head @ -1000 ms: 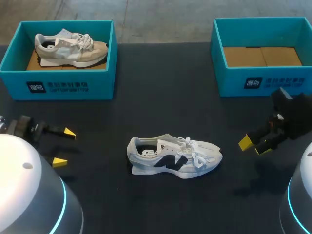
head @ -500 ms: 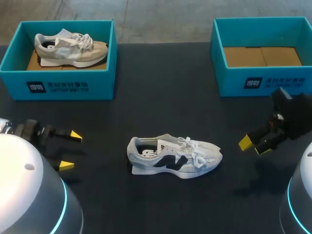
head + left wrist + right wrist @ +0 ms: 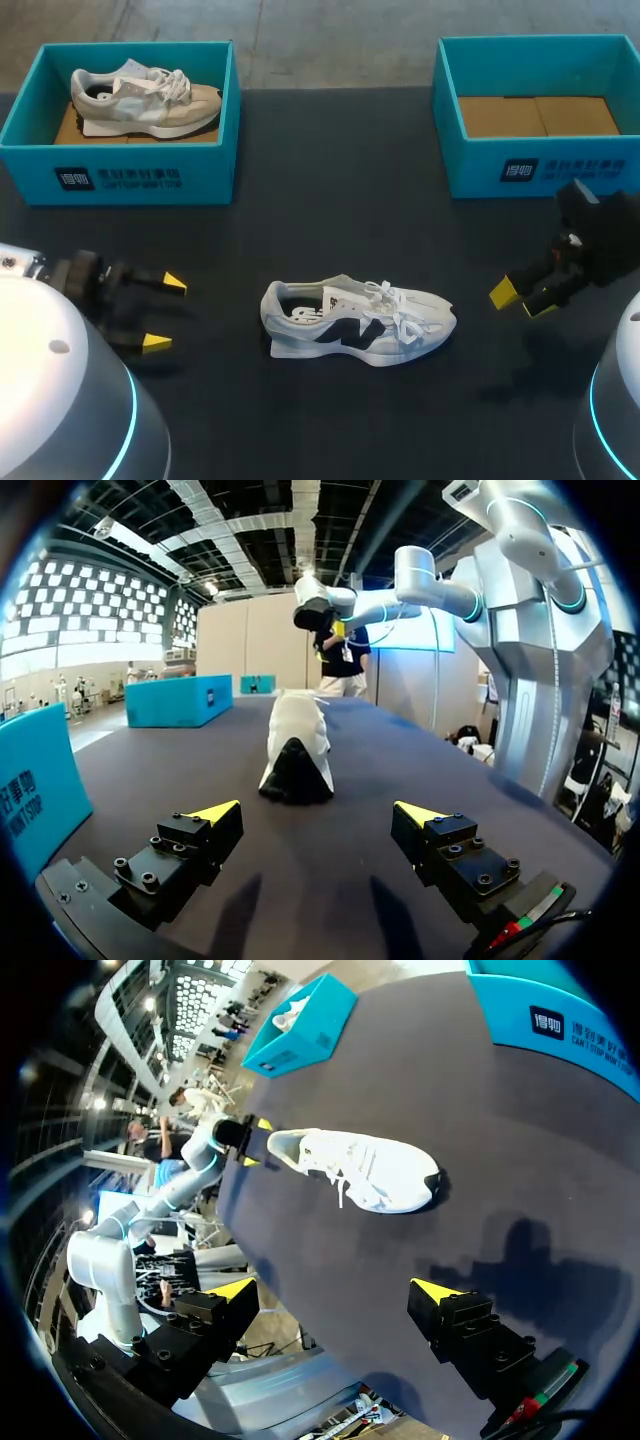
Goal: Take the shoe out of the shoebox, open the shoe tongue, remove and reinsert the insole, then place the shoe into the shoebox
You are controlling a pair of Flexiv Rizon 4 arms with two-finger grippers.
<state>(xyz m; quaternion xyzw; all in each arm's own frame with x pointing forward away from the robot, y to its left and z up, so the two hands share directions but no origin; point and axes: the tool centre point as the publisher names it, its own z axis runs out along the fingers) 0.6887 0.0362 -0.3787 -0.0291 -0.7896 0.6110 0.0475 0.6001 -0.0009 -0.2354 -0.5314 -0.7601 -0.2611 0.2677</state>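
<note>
shoe (image 3: 357,322) on its sole, mid-table | left gripper (image 3: 166,313) left of shoe — fingers spread wide, nothing held | right gripper (image 3: 520,298) right of shoe — fingers apart, nothing held | shoebox (image 3: 120,178) with second shoe (image 3: 145,100) behind-left of shoe, other shoebox (image 3: 540,165) behind-right

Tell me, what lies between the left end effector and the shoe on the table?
Nothing, just bare table between the left end effector and the shoe, clear in the head view.

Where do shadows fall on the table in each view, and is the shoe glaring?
Head view: a faint shadow on the table near the right hand; the shoe shows no glare. Left wrist view: two soft shadows under the left hand. Right wrist view: a dark shadow beside the shoe's toe.
</note>
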